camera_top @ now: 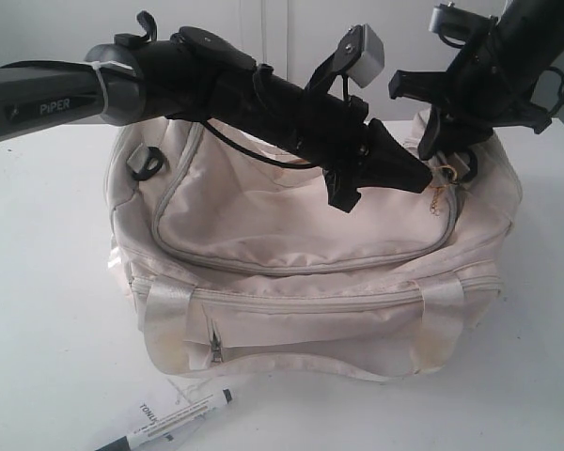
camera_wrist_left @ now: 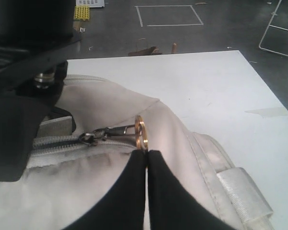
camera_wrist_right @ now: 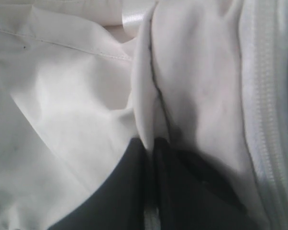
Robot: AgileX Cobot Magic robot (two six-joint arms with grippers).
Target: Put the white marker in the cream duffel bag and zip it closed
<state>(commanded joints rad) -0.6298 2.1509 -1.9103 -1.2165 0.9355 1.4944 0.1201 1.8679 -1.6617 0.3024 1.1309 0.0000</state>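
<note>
**Marker out on the desk, both pincers on the bag**

The white marker [camera_top: 172,422] lies on the desk [camera_top: 47,329] in front of the cream duffel bag [camera_top: 291,225], resting partly on a paper tag [camera_top: 153,407] and apart from the bag. Over at the bag's right end, the left pincer [camera_wrist_left: 146,154] is clenched on the rim of the gold ring [camera_wrist_left: 140,134] that hangs off the zip pull [camera_wrist_left: 98,135]. The right pincer [camera_wrist_right: 151,143] is clenched too, nipping a raised fold of the bag's cream cloth beside a zip line.
</note>
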